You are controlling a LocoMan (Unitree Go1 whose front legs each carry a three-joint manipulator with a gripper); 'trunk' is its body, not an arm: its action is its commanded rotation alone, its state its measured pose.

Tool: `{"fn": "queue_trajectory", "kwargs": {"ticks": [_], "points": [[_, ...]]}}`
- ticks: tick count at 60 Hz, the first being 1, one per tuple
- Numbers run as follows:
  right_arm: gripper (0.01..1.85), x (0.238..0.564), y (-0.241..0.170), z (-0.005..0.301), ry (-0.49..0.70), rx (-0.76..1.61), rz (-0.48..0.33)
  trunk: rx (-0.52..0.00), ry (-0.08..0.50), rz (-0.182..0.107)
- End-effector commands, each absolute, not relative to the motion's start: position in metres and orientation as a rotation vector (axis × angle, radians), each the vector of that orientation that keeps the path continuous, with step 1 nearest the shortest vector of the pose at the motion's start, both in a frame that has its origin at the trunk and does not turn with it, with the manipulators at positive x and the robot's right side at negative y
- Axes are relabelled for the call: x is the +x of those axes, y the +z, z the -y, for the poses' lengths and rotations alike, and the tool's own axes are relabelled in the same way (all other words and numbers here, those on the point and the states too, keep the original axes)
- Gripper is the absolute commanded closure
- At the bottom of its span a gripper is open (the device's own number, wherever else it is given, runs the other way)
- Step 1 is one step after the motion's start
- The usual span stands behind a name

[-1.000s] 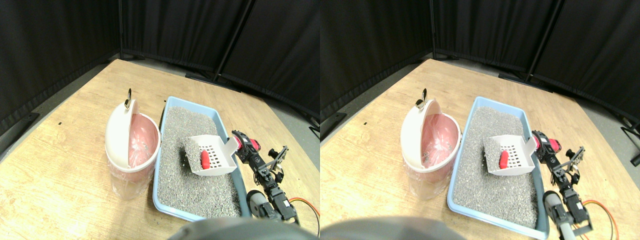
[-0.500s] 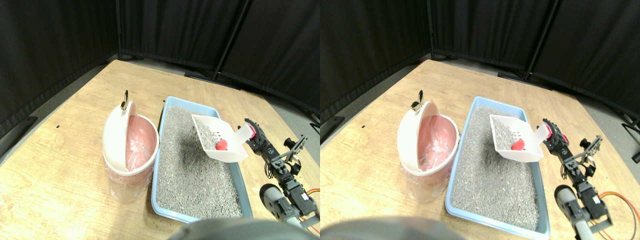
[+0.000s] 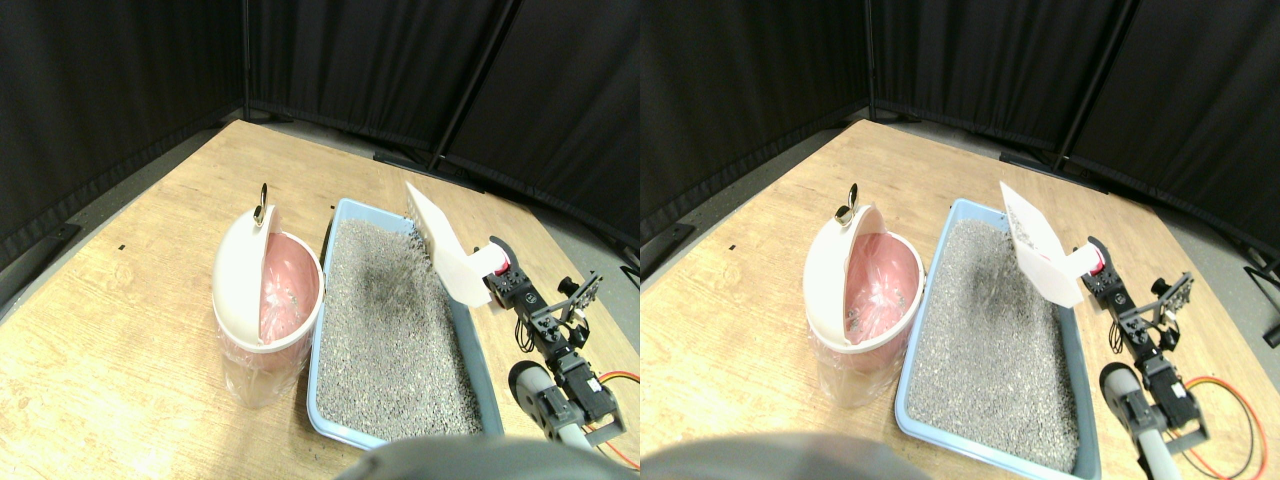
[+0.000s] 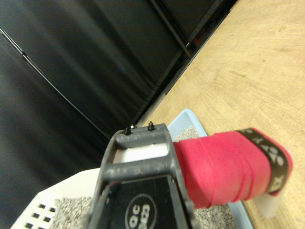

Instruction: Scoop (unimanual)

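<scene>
Scoop [image 3: 440, 247] tilted over litter tray [image 3: 488, 370] (litter [image 4: 66, 210] inside)

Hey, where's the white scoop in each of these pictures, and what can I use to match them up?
Stereo pair view: the scoop is tilted up over the tray's far right side, right of centre.
Wrist view: the scoop's slotted corner shows at the lower left, litter inside, behind the claw.
Shared landmark: the blue tray of grey litter.
</scene>
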State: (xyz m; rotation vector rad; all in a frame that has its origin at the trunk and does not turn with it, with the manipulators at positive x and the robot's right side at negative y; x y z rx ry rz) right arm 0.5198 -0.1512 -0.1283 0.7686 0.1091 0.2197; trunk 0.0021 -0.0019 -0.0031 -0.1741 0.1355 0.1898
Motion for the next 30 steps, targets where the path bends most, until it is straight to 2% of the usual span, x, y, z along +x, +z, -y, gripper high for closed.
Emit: {"fn": "queue_trajectory", "kwargs": {"ticks": [1,10,20,30], "points": [[1.81,0.52,-0.123,0.146,0.253,0.793,-0.072,-0.189,0.209,-0.124],[1.81,0.521,-0.125,0.134,0.265,0.864,-0.116,-0.197,0.221,-0.125],[1.81,0.519,-0.125,0.127,0.263,0.811,-0.144,-0.206,0.232,-0.127],[1.81,0.522,-0.129,0.121,0.232,0.976,-0.209,-0.21,0.239,-0.126]]}}
